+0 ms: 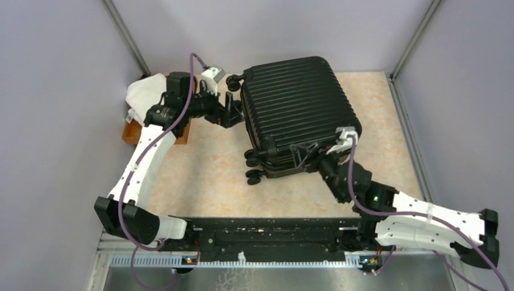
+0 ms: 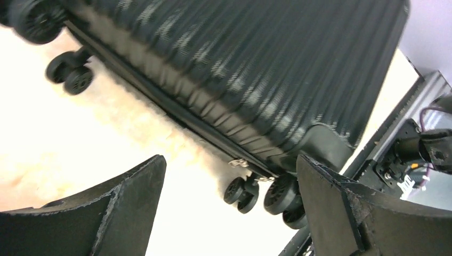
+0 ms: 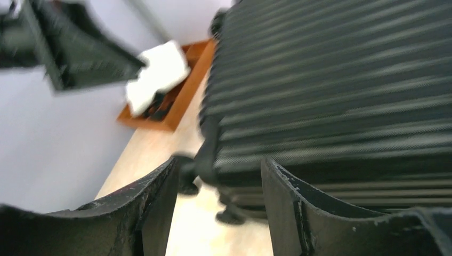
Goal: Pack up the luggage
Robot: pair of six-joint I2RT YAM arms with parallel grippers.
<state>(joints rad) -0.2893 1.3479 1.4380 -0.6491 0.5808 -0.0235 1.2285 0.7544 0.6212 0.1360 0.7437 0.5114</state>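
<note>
Two tools flanked the luggage (image 1: pixel 297 100), both empty | right tool (image 1: pixel 305 155) stood part-spread at its near corner, gripping nothing | luggage lay shut, flat on the table (image 1: pixel 206 176), wheels leftward | left tool (image 1: pixel 231 110) gaped wide beside its far-left edge, we judged ready to work the lid | wooden tray (image 1: pixel 130 134) with white cloth (image 1: pixel 145 91) beyond

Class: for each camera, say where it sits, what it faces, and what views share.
Top: above, behind the robot, looking down on luggage; both arms show.
Left wrist: low, facing luggage wheels; left claw open.
Right wrist: low, facing luggage and tray; right claw open.
Shared: luggage in all; tray in top and right.
</note>
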